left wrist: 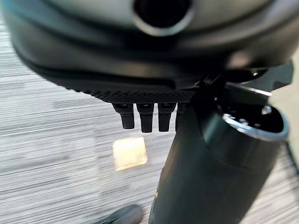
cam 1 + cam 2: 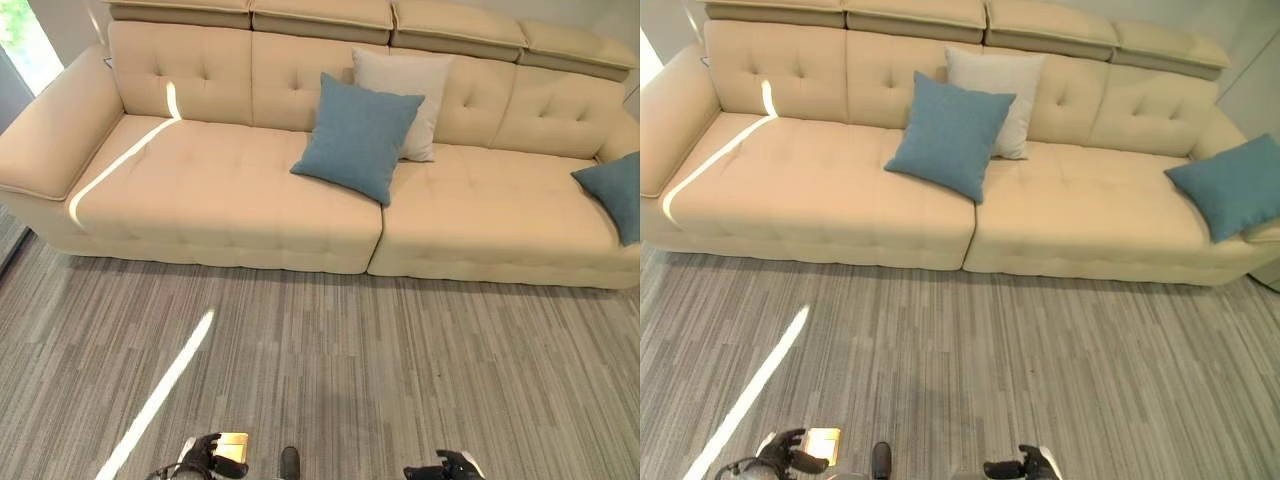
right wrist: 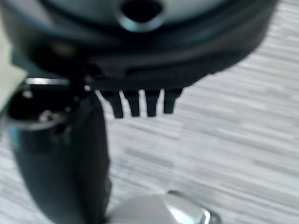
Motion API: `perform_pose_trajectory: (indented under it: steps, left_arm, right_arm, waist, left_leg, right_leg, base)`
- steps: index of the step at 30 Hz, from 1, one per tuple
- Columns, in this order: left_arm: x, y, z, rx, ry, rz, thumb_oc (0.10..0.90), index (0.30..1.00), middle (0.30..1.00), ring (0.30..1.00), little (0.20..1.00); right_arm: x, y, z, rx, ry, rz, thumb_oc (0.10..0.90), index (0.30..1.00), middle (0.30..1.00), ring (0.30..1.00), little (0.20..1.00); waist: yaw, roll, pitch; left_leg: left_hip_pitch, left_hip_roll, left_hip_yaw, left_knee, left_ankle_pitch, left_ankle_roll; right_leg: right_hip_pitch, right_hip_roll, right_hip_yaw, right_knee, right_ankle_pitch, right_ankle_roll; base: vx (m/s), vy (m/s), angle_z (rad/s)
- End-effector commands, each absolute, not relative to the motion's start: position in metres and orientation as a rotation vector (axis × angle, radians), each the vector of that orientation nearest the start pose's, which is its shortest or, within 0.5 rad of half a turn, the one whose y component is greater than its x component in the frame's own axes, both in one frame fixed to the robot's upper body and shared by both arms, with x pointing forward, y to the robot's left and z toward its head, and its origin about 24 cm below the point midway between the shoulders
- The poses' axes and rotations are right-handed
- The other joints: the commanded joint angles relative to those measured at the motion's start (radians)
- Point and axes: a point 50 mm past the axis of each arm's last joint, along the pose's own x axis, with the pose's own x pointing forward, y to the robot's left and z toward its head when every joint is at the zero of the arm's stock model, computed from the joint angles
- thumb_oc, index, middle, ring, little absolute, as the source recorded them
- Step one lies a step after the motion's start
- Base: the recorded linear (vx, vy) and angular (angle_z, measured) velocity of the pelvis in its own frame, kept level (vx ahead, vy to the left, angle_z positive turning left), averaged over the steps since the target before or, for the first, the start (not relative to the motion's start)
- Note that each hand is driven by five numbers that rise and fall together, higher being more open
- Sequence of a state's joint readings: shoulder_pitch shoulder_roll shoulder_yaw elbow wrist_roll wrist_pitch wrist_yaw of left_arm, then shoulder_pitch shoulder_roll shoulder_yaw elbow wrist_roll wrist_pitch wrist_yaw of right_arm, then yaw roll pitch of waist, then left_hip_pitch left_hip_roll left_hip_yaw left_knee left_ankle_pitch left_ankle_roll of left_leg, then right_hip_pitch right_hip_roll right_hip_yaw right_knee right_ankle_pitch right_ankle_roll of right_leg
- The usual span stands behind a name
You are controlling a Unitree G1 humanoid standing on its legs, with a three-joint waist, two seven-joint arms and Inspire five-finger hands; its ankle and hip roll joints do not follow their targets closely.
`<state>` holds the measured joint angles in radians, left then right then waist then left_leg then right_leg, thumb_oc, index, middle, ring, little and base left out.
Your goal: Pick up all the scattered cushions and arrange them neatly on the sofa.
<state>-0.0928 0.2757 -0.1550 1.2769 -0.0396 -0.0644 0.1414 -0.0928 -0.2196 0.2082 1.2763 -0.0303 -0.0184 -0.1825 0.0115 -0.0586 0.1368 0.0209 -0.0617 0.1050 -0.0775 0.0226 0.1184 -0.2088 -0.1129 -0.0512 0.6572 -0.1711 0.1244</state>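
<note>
Left eye view is showing three cushions sitting on the cream sofa point(image 2: 230, 200). A blue cushion point(image 2: 357, 135) is leaning tilted against the sofa's backrest near the middle seam, its lower corner resting on the seat. A white cushion point(image 2: 405, 100) is standing just behind it, touching the backrest and partly covered by the blue one. A second blue cushion point(image 2: 1232, 185) is lying at the sofa's far right end, propped against the armrest there, well apart from the other two.

A narrow strip of sunlight point(image 2: 120, 165) is crossing the sofa's left seat and running on over the grey striped carpet point(image 2: 400, 360) in front of the sofa.

Both hands are hanging low over the carpet, well in front of the sofa. The left hand point(image 2: 212, 458) is showing at the near edge of the carpet; in its own wrist view its fingers point(image 1: 145, 119) are pointing straight down with the thumb standing apart, holding nothing. The right hand point(image 2: 447, 467) is hanging likewise, its fingers point(image 3: 134, 103) hanging straight and relaxed over bare carpet, nothing in its grasp
</note>
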Motion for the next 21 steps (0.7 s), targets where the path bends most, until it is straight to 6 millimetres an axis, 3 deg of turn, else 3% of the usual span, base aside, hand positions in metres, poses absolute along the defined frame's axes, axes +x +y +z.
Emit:
perform_pose_trajectory:
  steps: [1, 7, 10, 12, 13, 14, 15, 16, 18, 19, 21]
  left_arm:
    - [0.122, 0.258, -0.146, 0.378, 1.092, 0.205, 0.800, 0.900, 0.900, 0.900, 0.900]
    - [0.117, 0.254, -0.149, 0.378, 1.113, 0.186, 0.800, 0.900, 0.900, 0.900, 0.900]
    - [0.115, 0.250, -0.151, 0.382, 1.121, 0.168, 0.800, 0.900, 0.900, 0.900, 0.900]
    - [0.116, 0.243, -0.153, 0.372, 1.119, 0.147, 0.800, 0.900, 0.900, 0.900, 0.900]
    - [0.117, 0.242, -0.153, 0.373, 1.115, 0.139, 0.800, 0.900, 0.900, 0.900, 0.900]
    - [0.123, 0.240, -0.151, 0.377, 1.094, 0.123, 0.800, 0.900, 0.900, 0.900, 0.900]
    - [0.123, 0.240, -0.151, 0.377, 1.094, 0.123, 0.800, 0.900, 0.900, 0.900, 0.900]
    - [0.131, 0.239, -0.149, 0.382, 1.072, 0.117, 0.800, 0.900, 0.900, 0.900, 0.900]
    - [0.132, 0.239, -0.149, 0.385, 1.071, 0.116, 0.800, 0.900, 0.900, 0.900, 0.900]
    - [0.132, 0.238, -0.149, 0.392, 1.071, 0.107, 0.800, 0.900, 0.900, 0.900, 0.900]
    - [0.131, 0.238, -0.149, 0.391, 1.074, 0.106, 0.800, 0.900, 0.900, 0.900, 0.900]
  right_arm:
    - [0.117, -0.248, -0.151, -0.565, 1.139, -0.102, 0.800, 0.900, 0.900, 0.900, 0.900]
    - [0.108, -0.254, -0.152, -0.603, 1.175, -0.085, 0.800, 0.900, 0.900, 0.900, 0.900]
    - [0.097, -0.253, -0.155, -0.587, 1.209, -0.086, 0.800, 0.900, 0.900, 0.900, 0.900]
    - [0.089, -0.256, -0.156, -0.550, 1.231, -0.122, 0.800, 0.900, 0.900, 0.900, 0.900]
    - [0.087, -0.256, -0.157, -0.539, 1.238, -0.126, 0.800, 0.900, 0.900, 0.900, 0.900]
    - [0.088, -0.257, -0.156, -0.529, 1.232, -0.136, 0.800, 0.900, 0.900, 0.900, 0.900]
    - [0.088, -0.257, -0.156, -0.529, 1.232, -0.136, 0.800, 0.900, 0.900, 0.900, 0.900]
    - [0.094, -0.258, -0.155, -0.519, 1.217, -0.151, 0.800, 0.900, 0.900, 0.900, 0.900]
    - [0.092, -0.259, -0.155, -0.514, 1.224, -0.158, 0.800, 0.900, 0.900, 0.900, 0.900]
    - [0.090, -0.259, -0.155, -0.513, 1.228, -0.164, 0.800, 0.900, 0.900, 0.900, 0.900]
    - [0.089, -0.260, -0.155, -0.515, 1.232, -0.165, 0.800, 0.900, 0.900, 0.900, 0.900]
  waist:
    - [-0.007, 0.017, 0.015]
    - [-0.044, 0.006, 0.028]
    - [-0.052, 0.010, 0.013]
    - [-0.061, 0.014, -0.006]
    - [-0.060, 0.012, -0.008]
    - [-0.053, -0.007, 0.005]
    - [-0.053, -0.006, 0.005]
    - [-0.041, -0.032, 0.028]
    - [-0.035, -0.040, 0.031]
    - [-0.028, -0.055, 0.028]
    - [-0.022, -0.057, 0.026]
  left_leg:
    - [0.010, 0.002, -0.062, 0.062, -0.093, -0.044]
    - [0.121, -0.032, -0.128, 0.052, -0.156, -0.050]
    - [0.146, -0.028, -0.141, 0.070, -0.173, -0.056]
    - [0.139, -0.011, -0.130, 0.157, -0.159, -0.106]
    - [0.127, -0.002, -0.109, 0.200, -0.148, -0.126]
    - [0.043, 0.006, -0.074, 0.381, -0.094, -0.161]
    - [0.039, 0.007, -0.074, 0.387, -0.097, -0.161]
    - [-0.056, 0.024, -0.040, 0.549, -0.055, -0.168]
    - [-0.096, 0.040, -0.015, 0.592, -0.064, -0.160]
    - [-0.160, 0.052, 0.021, 0.568, -0.089, -0.140]
    - [-0.177, 0.056, 0.031, 0.521, -0.110, -0.128]
  right_leg:
    - [0.032, 0.088, -0.014, -0.296, 0.165, -0.034]
    - [-0.004, 0.136, -0.024, -0.515, 0.209, -0.024]
    - [0.017, 0.156, -0.005, -0.509, 0.199, -0.047]
    - [0.069, 0.161, -0.014, -0.545, 0.191, -0.069]
    - [0.092, 0.161, -0.013, -0.561, 0.188, -0.074]
    - [0.136, 0.149, -0.005, -0.589, 0.186, -0.089]
    - [0.134, 0.150, -0.006, -0.589, 0.187, -0.090]
    - [0.170, 0.137, 0.004, -0.605, 0.181, -0.108]
    - [0.184, 0.131, 0.005, -0.613, 0.172, -0.114]
    - [0.213, 0.117, 0.005, -0.628, 0.156, -0.113]
    - [0.232, 0.116, 0.006, -0.640, 0.148, -0.108]
  base:
    - [0.36, 0.069, -0.04]
    - [0.32, -0.022, 0.08]
    - [0.35, -0.086, 0.57]
    - [0.33, -0.144, 0.30]
    - [0.27, -0.192, 0.47]
    - [0.18, -0.141, 0.49]
    - [0.18, -0.216, 0.33]
    - [0.07, -0.114, -0.01]
    - [0.16, -0.114, 0.03]
    - [0.21, -0.073, 0.19]
    - [0.22, -0.013, 0.20]
